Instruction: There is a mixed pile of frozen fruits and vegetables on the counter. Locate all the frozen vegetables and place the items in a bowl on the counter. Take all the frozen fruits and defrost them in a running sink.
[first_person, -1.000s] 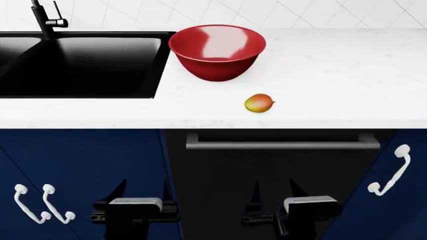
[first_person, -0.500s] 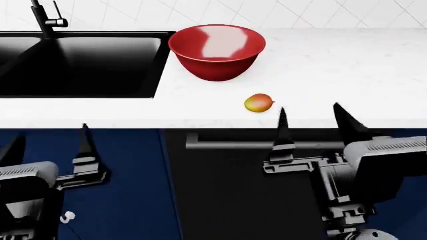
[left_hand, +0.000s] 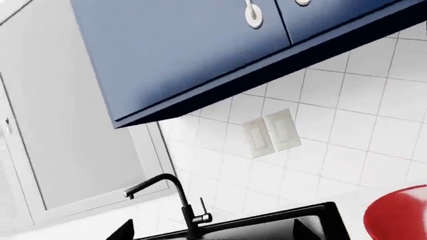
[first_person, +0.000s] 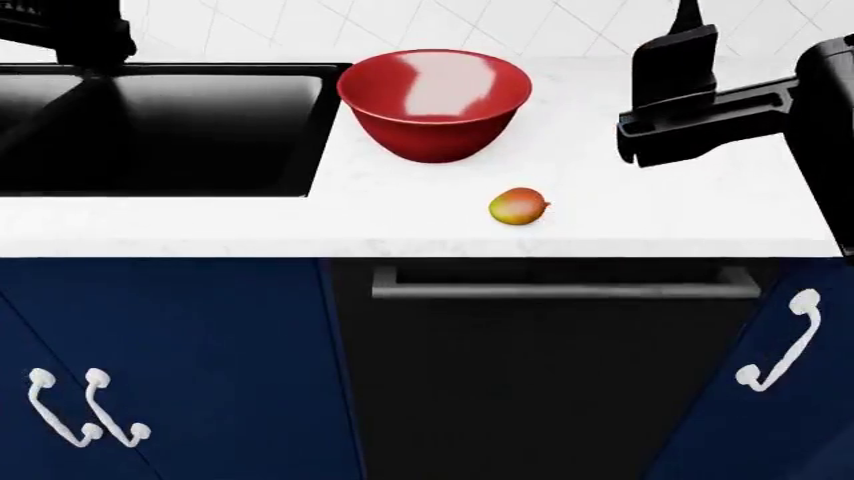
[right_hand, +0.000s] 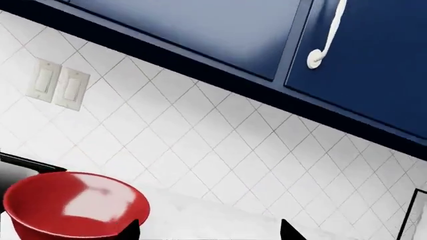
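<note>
My right gripper (right_hand: 208, 231) hangs spread and empty above the white counter (first_person: 694, 200), right of the red bowl (first_person: 435, 104). I cannot tell my left gripper's (left_hand: 212, 231) state over the black sink (first_person: 160, 130). The mango (first_person: 518, 207) lies near the counter's front edge, bare countertop around it.

Head view down over counter (first_person: 667, 190), wrist views toward wall, all sharing bowl (first_person: 435, 100).

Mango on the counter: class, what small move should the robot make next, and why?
Probably lower the right hand toward the mango. The fruit lies alone on the counter, in front of the bowl, nearer that hand than the left, and belongs in the sink.
</note>
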